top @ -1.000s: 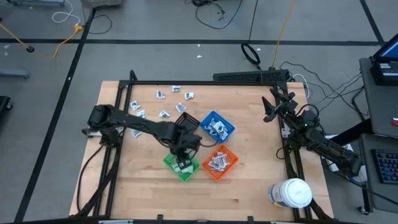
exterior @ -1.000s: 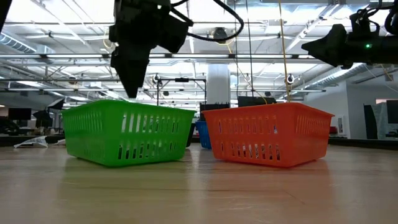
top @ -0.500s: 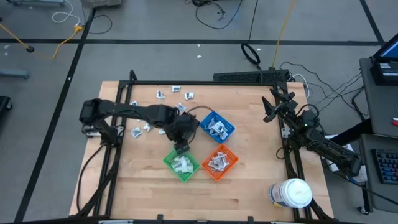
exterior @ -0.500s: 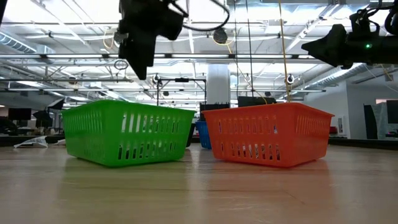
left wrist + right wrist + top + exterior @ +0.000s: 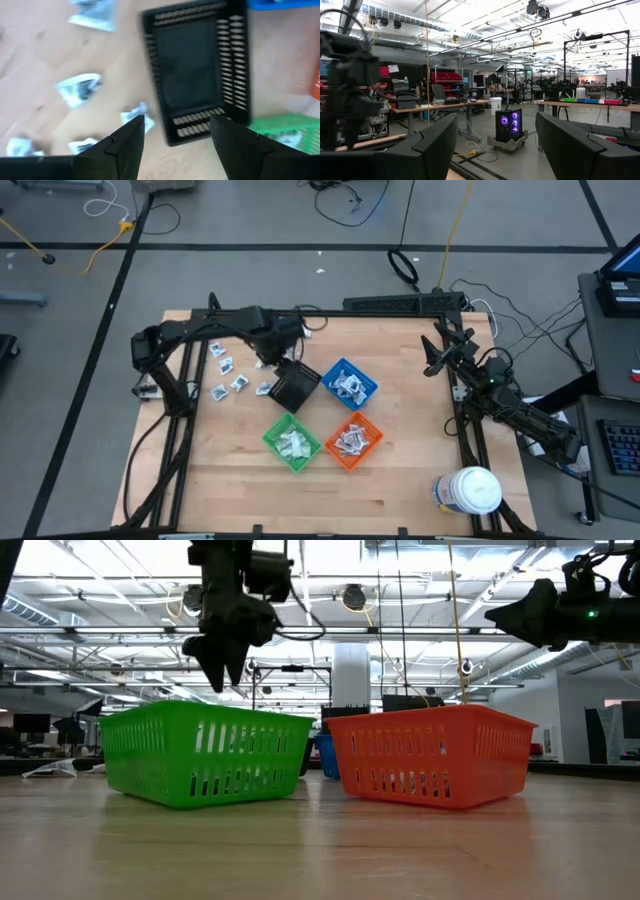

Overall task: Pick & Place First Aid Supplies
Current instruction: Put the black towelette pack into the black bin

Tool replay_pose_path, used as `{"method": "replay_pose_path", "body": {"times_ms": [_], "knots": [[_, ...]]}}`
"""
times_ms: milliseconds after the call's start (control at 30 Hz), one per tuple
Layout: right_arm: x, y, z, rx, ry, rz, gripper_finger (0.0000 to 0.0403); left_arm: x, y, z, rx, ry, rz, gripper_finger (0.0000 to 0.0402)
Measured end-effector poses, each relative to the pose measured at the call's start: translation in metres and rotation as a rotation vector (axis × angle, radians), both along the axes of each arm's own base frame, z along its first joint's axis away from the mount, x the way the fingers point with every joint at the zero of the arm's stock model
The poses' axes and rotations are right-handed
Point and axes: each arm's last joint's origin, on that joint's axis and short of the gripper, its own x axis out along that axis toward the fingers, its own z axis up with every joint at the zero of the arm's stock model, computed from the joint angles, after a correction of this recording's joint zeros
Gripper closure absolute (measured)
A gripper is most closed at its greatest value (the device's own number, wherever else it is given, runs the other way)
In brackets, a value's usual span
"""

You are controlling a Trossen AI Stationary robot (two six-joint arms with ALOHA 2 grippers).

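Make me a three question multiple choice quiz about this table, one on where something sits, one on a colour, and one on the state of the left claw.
1. Where does the white jar stand?
A. near corner on the right arm's side
B. inside the blue bin
C. among the loose packets

2. Which bin holds no supplies?
A. green bin
B. orange bin
C. black bin

3. The left claw is:
A. shut on a packet
B. open and empty
C. inside the orange bin

Answers: 1 A, it stands alone near that table corner. 2 C, the black bin shows a bare floor while the green bin and orange bin hold packets. 3 B, its fingers stand apart with nothing between them.
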Motion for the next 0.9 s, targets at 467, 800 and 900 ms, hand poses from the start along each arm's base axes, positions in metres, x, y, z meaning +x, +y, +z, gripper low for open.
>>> {"method": "replay_pose_path", "body": {"times_ms": [467, 800, 900], "knots": [[0.0, 0.0, 0.0, 0.0, 0.0, 0.0, 0.014, -0.042, 0.063, -0.001, -0.045, 0.098, 0.241, 0.0172], [0.0, 0.0, 0.0, 0.0, 0.0, 0.0, 0.014, -0.052, 0.067, -0.053, 0.014, 0.134, 0.23, 0.0172], [0.0, 0.0, 0.0, 0.0, 0.0, 0.0, 0.014, -0.052, 0.06, -0.072, 0.057, 0.131, 0.127, 0.0172]]}}
